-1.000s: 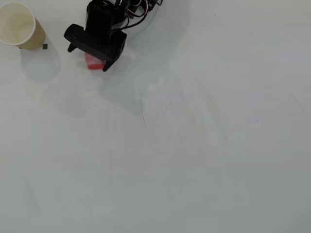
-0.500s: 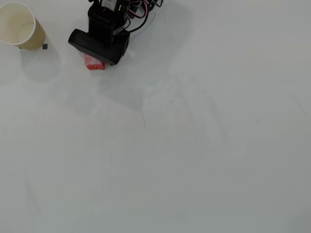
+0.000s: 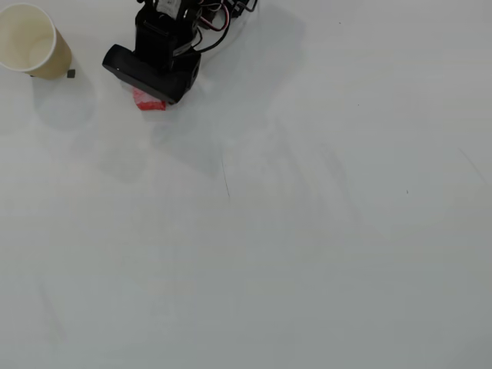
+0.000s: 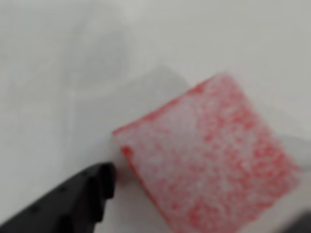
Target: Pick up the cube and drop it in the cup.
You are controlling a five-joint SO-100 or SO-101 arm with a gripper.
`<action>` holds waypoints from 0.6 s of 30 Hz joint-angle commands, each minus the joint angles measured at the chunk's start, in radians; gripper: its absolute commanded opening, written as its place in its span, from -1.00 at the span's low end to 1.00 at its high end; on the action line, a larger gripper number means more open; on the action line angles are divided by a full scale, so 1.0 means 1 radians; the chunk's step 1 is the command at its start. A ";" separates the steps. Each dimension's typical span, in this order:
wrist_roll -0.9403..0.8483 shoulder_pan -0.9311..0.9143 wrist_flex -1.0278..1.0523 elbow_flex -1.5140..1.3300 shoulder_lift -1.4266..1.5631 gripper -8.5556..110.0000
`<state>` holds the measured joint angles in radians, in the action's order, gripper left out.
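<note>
The cube fills the right half of the wrist view: red sides and a whitish, red-speckled top, lying on the white table. In the overhead view only a red edge of it shows under the black arm. My gripper is open and low over the cube. One black finger sits just off its left corner, and a dark bit of the other shows at the bottom right corner. The tan paper cup stands upright at the far left of the overhead view, well left of the gripper.
A tiny dark speck lies by the cup's base. The arm's body and cables sit at the top edge of the overhead view. The white table stretches below and to the right.
</note>
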<state>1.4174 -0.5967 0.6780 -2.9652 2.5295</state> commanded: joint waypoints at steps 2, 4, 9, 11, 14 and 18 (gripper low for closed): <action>-0.014 -0.014 -0.037 0.144 -0.051 -0.17; -0.014 -0.014 -0.040 0.155 -0.071 -0.17; -0.014 -0.014 -0.052 0.163 -0.098 -0.17; -0.014 -0.015 -0.057 0.164 -0.107 -0.17; -0.014 -0.014 -0.066 0.167 -0.118 -0.17; -0.014 -0.011 -0.067 0.175 -0.138 -0.18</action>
<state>1.4174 -0.6059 0.6320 -2.9084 2.3976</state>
